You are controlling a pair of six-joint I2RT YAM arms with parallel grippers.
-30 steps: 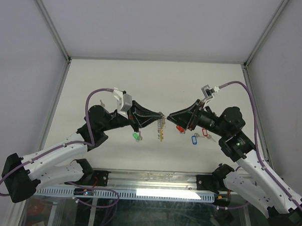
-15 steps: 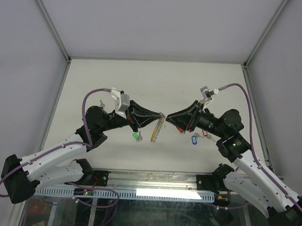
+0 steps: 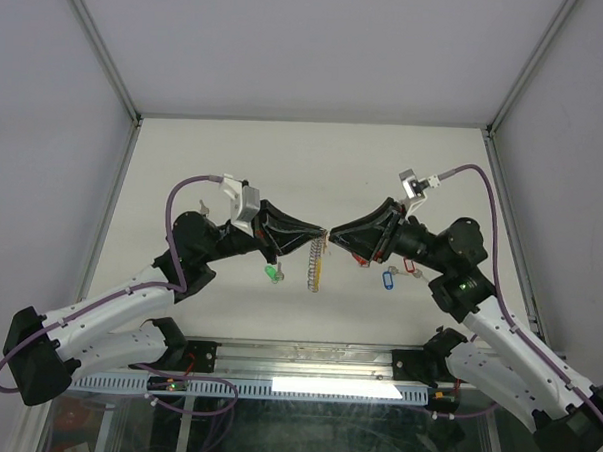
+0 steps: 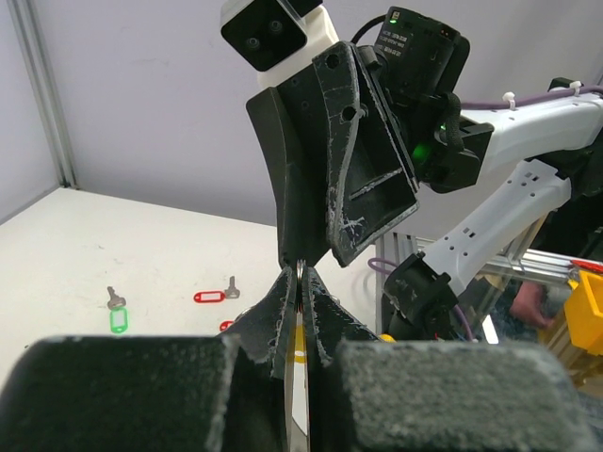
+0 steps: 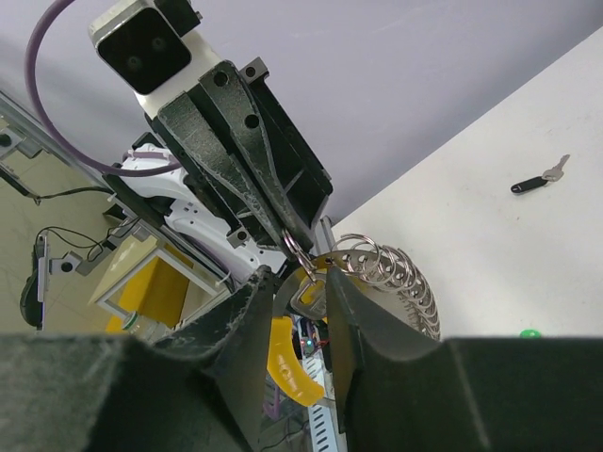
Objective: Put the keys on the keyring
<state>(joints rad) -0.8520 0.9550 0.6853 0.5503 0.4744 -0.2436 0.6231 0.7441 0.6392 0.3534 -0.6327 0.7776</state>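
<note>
1. Pinching the top loop of the keyring (image 3: pixel 317 259), the left gripper (image 3: pixel 320 232) has its fingers pressed tight together. The coil hangs free below its tips, yellow end lowest.
2. The right gripper (image 5: pixel 301 282) sits tip to tip with it, fingers narrowly parted with no key between them. They are closing right at the ring's loop, probably to grip it.
3. Holding the ring in the air likely keeps the loop reachable from the opposite side.
4. Waiting on the table (image 3: pixel 284 165) are a green key (image 3: pixel 272 273) beneath the left gripper and a blue key (image 3: pixel 387 280) beneath the right.
</note>
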